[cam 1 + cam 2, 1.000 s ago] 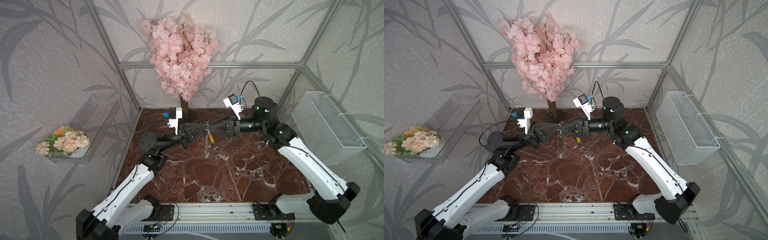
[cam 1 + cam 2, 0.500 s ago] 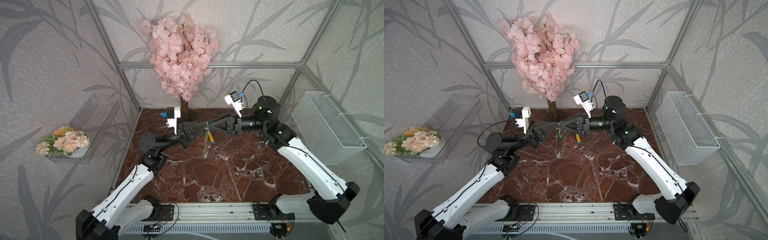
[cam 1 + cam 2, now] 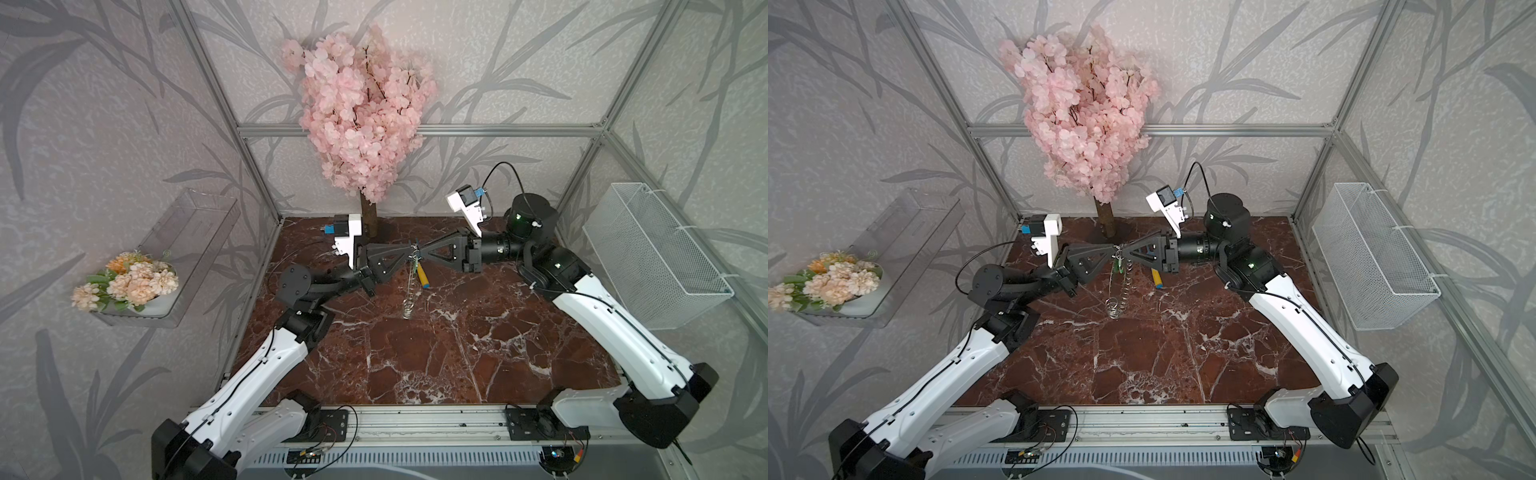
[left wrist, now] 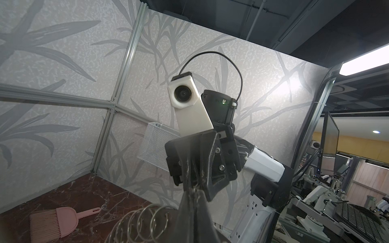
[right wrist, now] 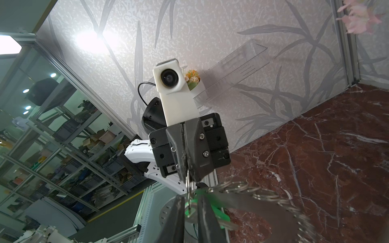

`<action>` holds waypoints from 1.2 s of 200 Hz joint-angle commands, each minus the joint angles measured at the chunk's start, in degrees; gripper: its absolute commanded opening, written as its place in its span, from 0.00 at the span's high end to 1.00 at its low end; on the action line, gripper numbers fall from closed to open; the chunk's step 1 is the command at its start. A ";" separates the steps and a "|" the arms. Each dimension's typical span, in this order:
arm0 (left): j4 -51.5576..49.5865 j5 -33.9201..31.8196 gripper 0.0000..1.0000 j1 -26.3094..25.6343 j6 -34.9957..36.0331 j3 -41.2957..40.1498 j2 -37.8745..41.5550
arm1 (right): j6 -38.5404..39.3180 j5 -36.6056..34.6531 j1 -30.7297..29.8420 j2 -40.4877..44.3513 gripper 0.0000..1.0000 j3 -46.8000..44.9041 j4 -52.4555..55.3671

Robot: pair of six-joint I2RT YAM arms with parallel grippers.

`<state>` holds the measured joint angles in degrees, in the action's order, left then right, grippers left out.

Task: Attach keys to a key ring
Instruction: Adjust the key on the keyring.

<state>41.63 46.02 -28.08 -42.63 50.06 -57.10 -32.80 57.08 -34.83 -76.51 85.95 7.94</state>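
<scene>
Both grippers meet tip to tip in the air above the back of the table. My left gripper (image 3: pixel 411 250) (image 4: pixel 192 189) is shut on a small split ring at the rim of the key ring (image 3: pixel 409 291) (image 5: pixel 263 208). The coiled wire loop hangs from that grip, its open middle showing in the top right view, its low end near the table. The key (image 5: pixel 216 212), with its green tag, dangles at the top of the loop (image 3: pixel 1116 268). My right gripper (image 3: pixel 420 251) (image 5: pixel 190 197) stands open by a narrow gap around the key's small ring; the key's head shows through that gap.
A blue-and-yellow toy handle (image 3: pixel 423 277) lies on the marble just to the right of the hanging loop. A pink hand brush (image 4: pixel 48 221) lies on the table. The pink tree's trunk (image 3: pixel 368 216) stands at the back, a white wire basket (image 3: pixel 652 257) on the right wall, a clear shelf (image 3: pixel 183 237) on the left.
My right gripper's jaws have stayed nearly closed at the key's ring. The left gripper and the hanging loop have shifted slightly to the left.
</scene>
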 commanded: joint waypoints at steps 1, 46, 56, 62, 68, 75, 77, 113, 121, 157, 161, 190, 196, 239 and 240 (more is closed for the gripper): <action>2.61 -0.92 1.00 -0.26 0.36 0.91 0.75 | 0.63 0.87 -0.24 1.10 0.88 0.00 -0.38; 2.60 -0.82 1.00 -0.23 0.51 1.18 0.85 | 1.15 0.91 -0.59 1.14 0.97 -0.35 0.38; 2.67 -0.84 1.00 -0.26 0.52 1.20 0.86 | 1.24 0.68 -0.75 1.28 0.98 -0.58 0.44; 2.82 -0.84 1.00 -0.23 0.53 1.18 0.94 | 1.33 0.66 -0.81 1.35 0.98 -0.61 0.49; 2.93 -0.79 1.00 -0.23 0.49 1.18 0.86 | 1.41 0.59 -0.89 1.43 0.99 -0.70 0.57; 3.05 -0.84 1.00 -0.25 0.44 1.20 0.83 | 1.48 0.58 -0.86 1.50 0.99 -0.87 0.62; 3.14 -0.84 1.00 -0.28 0.38 1.20 0.85 | 1.50 0.53 -0.90 1.53 0.99 -0.92 0.63; 3.61 -1.10 1.00 -0.29 0.10 1.24 0.78 | 2.01 -0.29 -1.37 2.06 1.00 -1.88 1.11; 3.73 -1.08 1.00 -0.31 0.01 1.18 0.71 | 2.08 -0.71 -1.60 2.23 1.00 -2.22 1.01; 3.90 -0.85 1.00 -0.25 -0.17 1.18 0.68 | 1.10 -2.14 -3.11 1.96 1.00 -3.91 -1.40; 3.83 -0.79 1.00 -0.27 -0.17 1.18 0.68 | 0.93 -2.15 -3.26 1.77 1.00 -4.01 -1.71; 3.60 -0.49 1.00 -0.27 -0.26 1.18 0.68 | -0.09 -3.19 -3.65 1.40 0.98 -4.52 -3.30; 3.47 -0.41 1.00 -0.28 -0.17 1.18 0.74 | 0.13 -3.81 -3.58 1.61 0.96 -4.63 -3.29; 2.14 -0.23 1.00 -0.27 0.61 0.87 1.32 | -0.15 -7.52 -1.61 4.35 0.69 -5.82 -4.12; 2.14 -0.23 1.00 -0.29 0.66 0.85 1.30 | -0.22 -7.56 -1.45 4.35 0.68 -5.89 -4.23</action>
<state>41.56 45.91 -28.10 -42.54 50.06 -57.10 -32.56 52.12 -37.56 -75.00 81.06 5.85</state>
